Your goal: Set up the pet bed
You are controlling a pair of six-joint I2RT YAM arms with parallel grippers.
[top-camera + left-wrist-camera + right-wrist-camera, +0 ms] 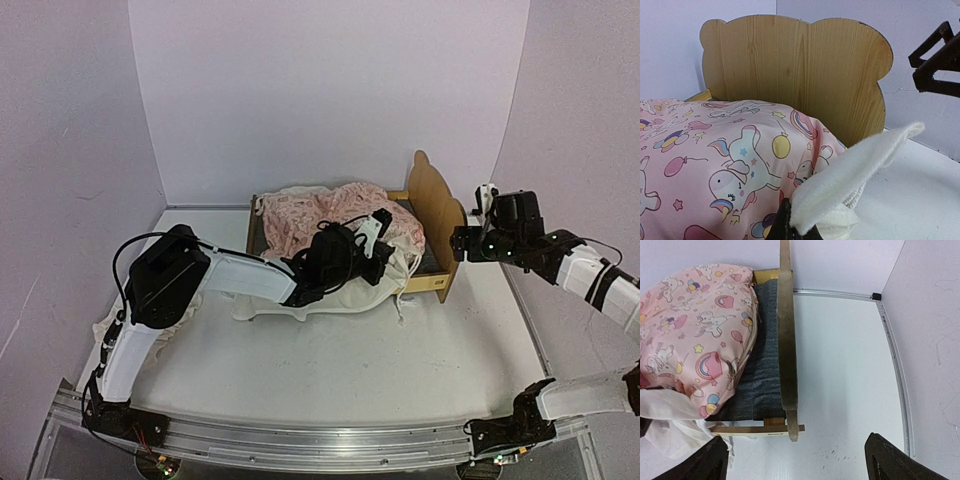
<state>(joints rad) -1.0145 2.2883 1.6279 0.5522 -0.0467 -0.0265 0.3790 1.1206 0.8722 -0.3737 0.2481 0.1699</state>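
White tabletop [330, 370] is stretching away from the arm bases, and a pale ruffled bundle [108, 325], probably the pillow, is lying by the left arm's elbow. Further in, the left gripper [378, 236] is reaching over the near rail of the pet bed [437, 285], its fingers pinching a white fleecy cloth beside the pink blanket [330, 215]. That blanket is sitting bunched over most of the bed and the white cloth is spilling over the near rail onto the table. The bed itself is standing toward the back of the table, with its headboard [438, 200] to the right. A strip of grey mattress pad [762, 370] is showing bare beside the headboard.

Just past the headboard, the right gripper [476, 215] is hovering with its fingers spread wide and holding nothing. Lilac walls are closing the scene behind.

By my reading, the blanket-spreading step is under way and roughly half done. The next move is calling for the left arm to let go of the white cloth. The bare strip looks like the place for the pillow.
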